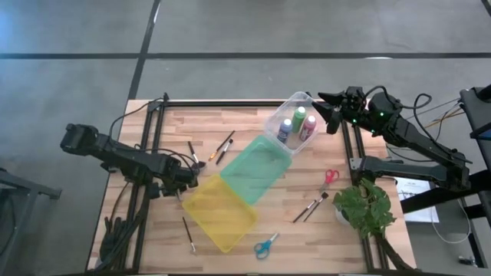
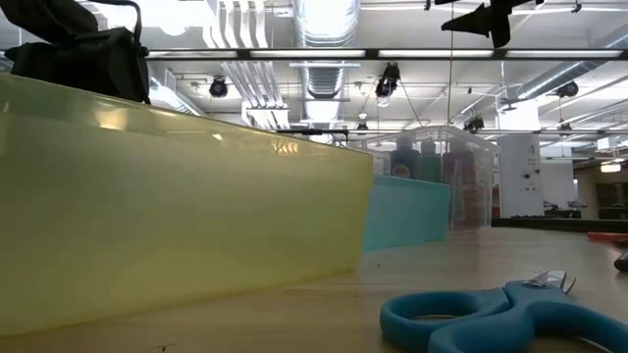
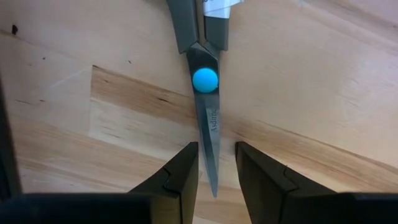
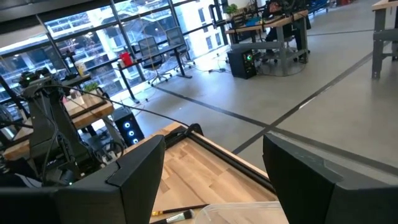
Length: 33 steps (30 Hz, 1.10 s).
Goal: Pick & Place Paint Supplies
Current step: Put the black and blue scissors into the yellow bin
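Grey-handled steel scissors with a blue pivot (image 3: 205, 118) lie on our wooden surface (image 3: 311, 93), their blades straddled by our left claw (image 3: 216, 171), fingers apart and not yet clenched, ready to lift them; our right claw (image 4: 211, 180) waits released above the clear plastic bin (image 1: 291, 123).

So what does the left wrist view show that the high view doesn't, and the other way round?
Only the left wrist view: grey scissors with a blue pivot lying flat, their blades between the open left claw's fingers.
Only the high view: the yellow bin, green bin, clear bin with three paint bottles, red scissors, blue scissors, the plant and the open right claw.
Both: the wooden table and the left claw.
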Tool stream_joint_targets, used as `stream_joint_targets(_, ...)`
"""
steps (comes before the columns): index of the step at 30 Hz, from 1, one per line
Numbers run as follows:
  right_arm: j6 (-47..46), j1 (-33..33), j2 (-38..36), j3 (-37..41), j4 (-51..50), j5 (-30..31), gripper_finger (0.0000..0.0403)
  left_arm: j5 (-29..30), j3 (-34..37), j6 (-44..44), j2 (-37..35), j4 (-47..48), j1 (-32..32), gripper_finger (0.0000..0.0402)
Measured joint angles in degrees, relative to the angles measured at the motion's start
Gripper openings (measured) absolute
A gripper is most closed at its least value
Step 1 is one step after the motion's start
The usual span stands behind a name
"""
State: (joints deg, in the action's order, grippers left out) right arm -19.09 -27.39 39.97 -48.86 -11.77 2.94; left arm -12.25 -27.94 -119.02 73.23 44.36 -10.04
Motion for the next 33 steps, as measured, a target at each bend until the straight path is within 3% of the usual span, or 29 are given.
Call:
stream_joint_targets(25, 0.0, 0.0, -0.1, 0.0, 0.0, 0.0, 0.0263, -0.1, 0.0, 0.1, 0.1, 0.2, 0.0, 0.0114)
stream_joint_targets(33, 0.2, 0.0, -0.1, 0.0, 0.0, 0.0, 0.0263, 0.2, 0.0, 0.0, 0.1, -0.5, 0.0, 0.0032)
